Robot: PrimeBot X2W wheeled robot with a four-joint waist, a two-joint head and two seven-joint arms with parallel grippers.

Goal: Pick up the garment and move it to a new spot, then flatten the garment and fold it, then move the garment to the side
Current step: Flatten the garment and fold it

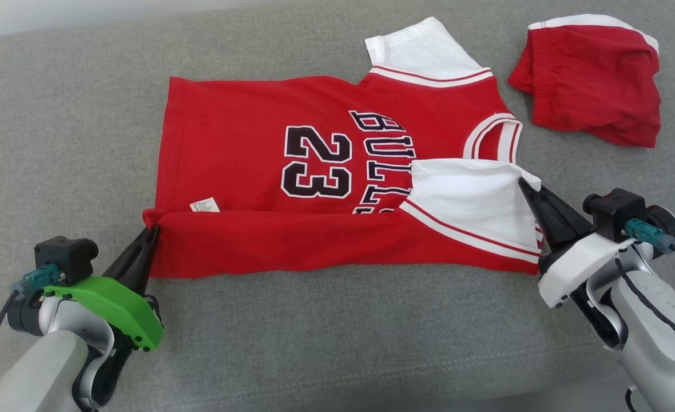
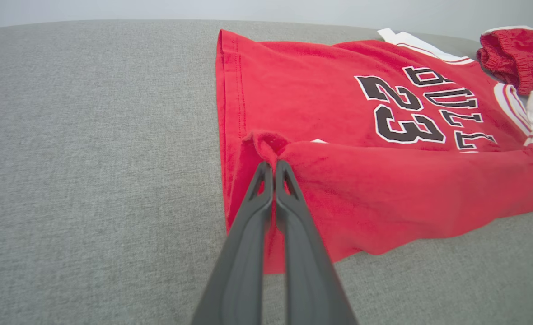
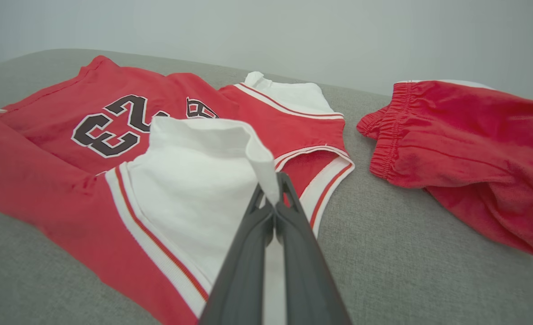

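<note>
While left claw [image 1: 153, 231] and right claw [image 1: 524, 184] clamp the folded jersey [image 1: 229, 143] edge, bare cushion [image 1: 57, 143] lies leftward.

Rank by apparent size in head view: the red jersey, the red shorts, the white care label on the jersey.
1. red jersey, clearly largest.
2. red shorts, bunched and farther from the camera, so their true size is unsure.
3. care label, by far the smallest.

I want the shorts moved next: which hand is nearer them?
Right. The right hand pinches the jersey at the sleeve, near the shorts; the left hand pinches its opposite end.
</note>
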